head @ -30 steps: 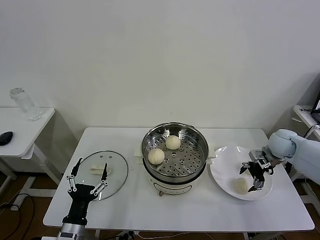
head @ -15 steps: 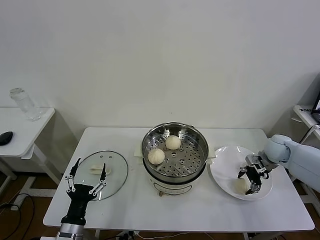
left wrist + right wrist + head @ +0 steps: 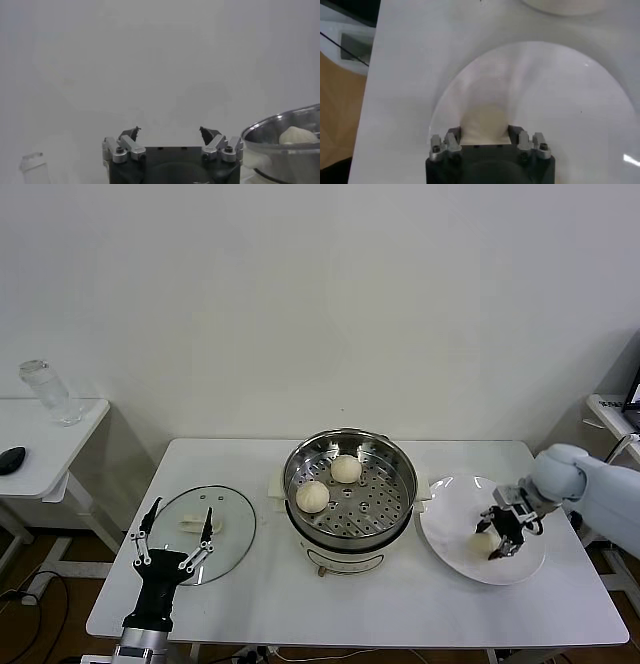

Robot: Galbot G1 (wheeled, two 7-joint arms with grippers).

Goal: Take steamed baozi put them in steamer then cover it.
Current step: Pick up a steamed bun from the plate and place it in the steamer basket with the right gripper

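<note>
1. My left gripper (image 3: 177, 531) is hanging spread and idle at the near edge of the counter (image 3: 250, 604), high over the cover (image 3: 205, 533), which is lying flat beside the steamer (image 3: 349, 484).
2. My right gripper (image 3: 497, 535) is closing around a bun (image 3: 484, 540) on the plate (image 3: 455, 514); the wrist view is showing the dough between my fingers (image 3: 452, 140).
3. I am judging the soft dough the risk: squeezing too hard could be denting it, a loose hold could be letting it drop on the way across.
4. Two buns (image 3: 312, 496) are sitting on the tray already; lowering carelessly could be crushing one or clipping the steamer rim.
</note>
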